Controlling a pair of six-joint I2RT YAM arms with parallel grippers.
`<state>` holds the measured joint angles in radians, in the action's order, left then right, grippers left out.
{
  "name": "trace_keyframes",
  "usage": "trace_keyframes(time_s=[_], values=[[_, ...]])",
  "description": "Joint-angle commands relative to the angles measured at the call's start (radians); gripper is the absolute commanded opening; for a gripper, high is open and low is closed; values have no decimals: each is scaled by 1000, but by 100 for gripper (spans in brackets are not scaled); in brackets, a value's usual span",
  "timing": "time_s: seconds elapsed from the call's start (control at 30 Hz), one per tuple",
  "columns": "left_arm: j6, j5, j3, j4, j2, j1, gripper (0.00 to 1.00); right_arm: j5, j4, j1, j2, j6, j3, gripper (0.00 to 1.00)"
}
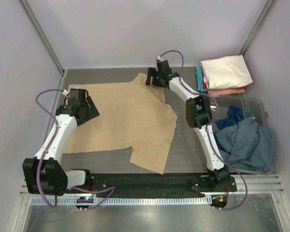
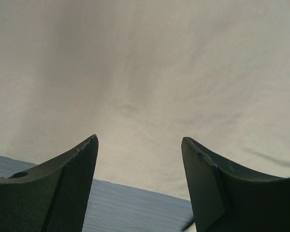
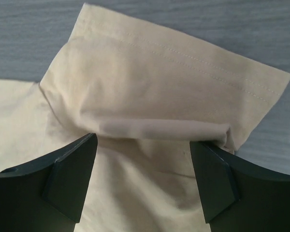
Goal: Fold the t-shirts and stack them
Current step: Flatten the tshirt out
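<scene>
Tan tee spread flat | L gripper apart at cloth edge | R gripper apart over sleeve | tip: pinch sleeve hem low, fold inward

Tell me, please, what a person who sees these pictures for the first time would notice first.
The big tan t-shirt lies spread across the middle of the table, with the open left tool at its left edge and the open right tool over its far sleeve. At the far right corner sits a neat folded stack, cream-white on top. Near it, crumpled blue shirts fill a clear bin.
</scene>
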<state>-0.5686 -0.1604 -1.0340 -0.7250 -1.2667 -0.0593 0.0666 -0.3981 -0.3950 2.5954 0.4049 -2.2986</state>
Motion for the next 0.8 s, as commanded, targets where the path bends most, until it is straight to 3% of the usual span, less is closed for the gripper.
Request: trace_keyframes(time_s=[0.0,0.17,0.27,0.43,0.6,0.77], values=[[15,-19,57,21,46,-17,71,-98,1,12,67,-11,-125,84],[22,-19,40,24,33,-45,71,-160,146,39,150,-17,-200,86],[23,-25,43,24,38,-48,70,-98,306,47,149,-66,-186,89],[19,-90,60,27,98,-89,71,-21,392,47,-4,-113,-156,92],[1,-145,68,10,138,-97,72,7,493,45,-338,-103,194,95],[-57,-174,84,-1,179,-82,75,38,435,22,-719,-23,613,95]])
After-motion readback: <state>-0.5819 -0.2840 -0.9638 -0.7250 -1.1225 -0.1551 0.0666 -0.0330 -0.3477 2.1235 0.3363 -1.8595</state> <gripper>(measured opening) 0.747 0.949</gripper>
